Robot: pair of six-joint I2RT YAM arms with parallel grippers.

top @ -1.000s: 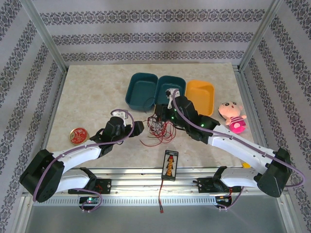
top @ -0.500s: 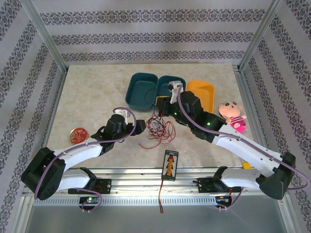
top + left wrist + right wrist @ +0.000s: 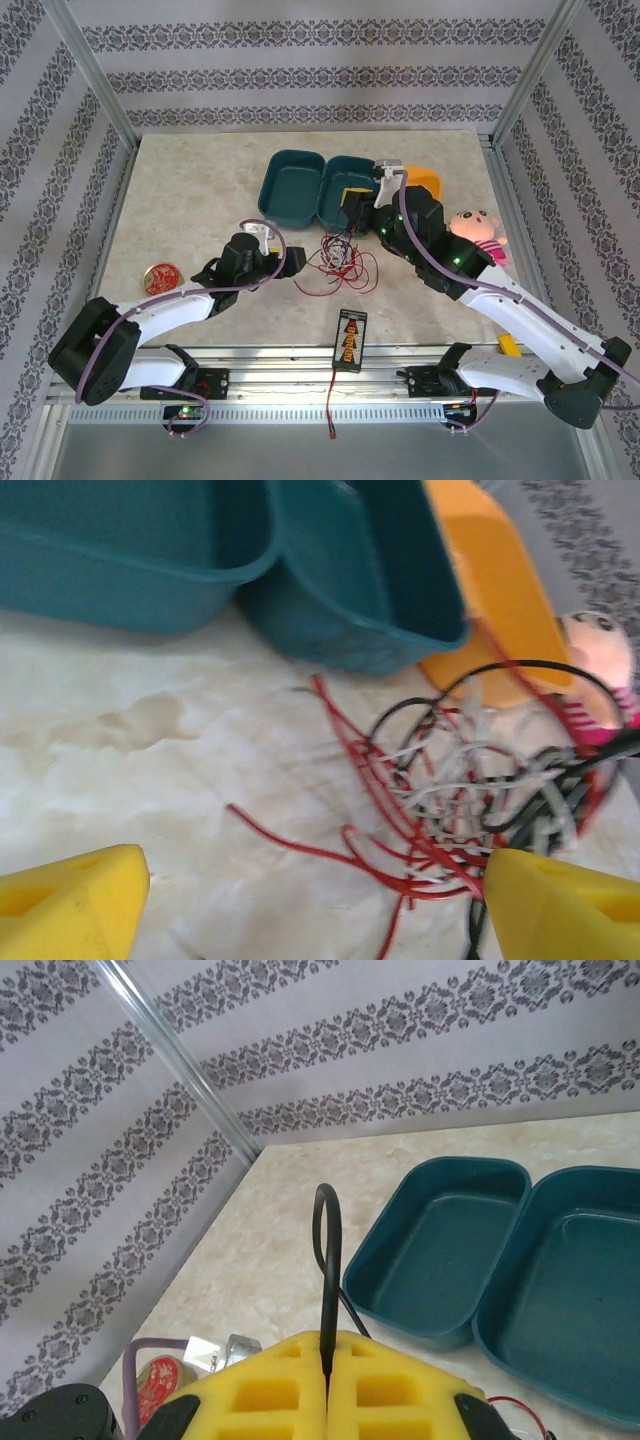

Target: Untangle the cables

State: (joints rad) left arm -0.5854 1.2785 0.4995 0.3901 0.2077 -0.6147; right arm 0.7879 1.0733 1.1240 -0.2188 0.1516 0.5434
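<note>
1. A round red tin sits at the 8 o'clock edge of the table, well apart from everything else.
2. The left arm reaches in low from 7 o'clock. The left jaws stand wide apart and hold nothing, just at 9 o'clock of the tangle. From that wrist, the yellow pads frame bare table, and the wires start ahead toward 1 o'clock.
3. Two teal trays stand side by side, touching, at 12 o'clock of the tangle.
4. The cables lie in one tangle near the table's middle, a little toward 6 o'clock. The red cable sprays loose strands out toward 9 o'clock. The white cable and black cable are knotted through it.
5. A flat black device lies at 6 o'clock of the tangle, its red lead running off the near edge.
6. The right arm comes in from 4 o'clock. The right jaws are pressed together, clamped on the black cable. A loop of it pokes up past their pads. They hang above the tangle's 12 o'clock side, and strands rise from the pile to them.
7. A yellow tray stands just beside the teal ones at 1 o'clock, partly hidden by the right arm.
8. A pink plush rests at 3 o'clock, close to the right arm.
</note>
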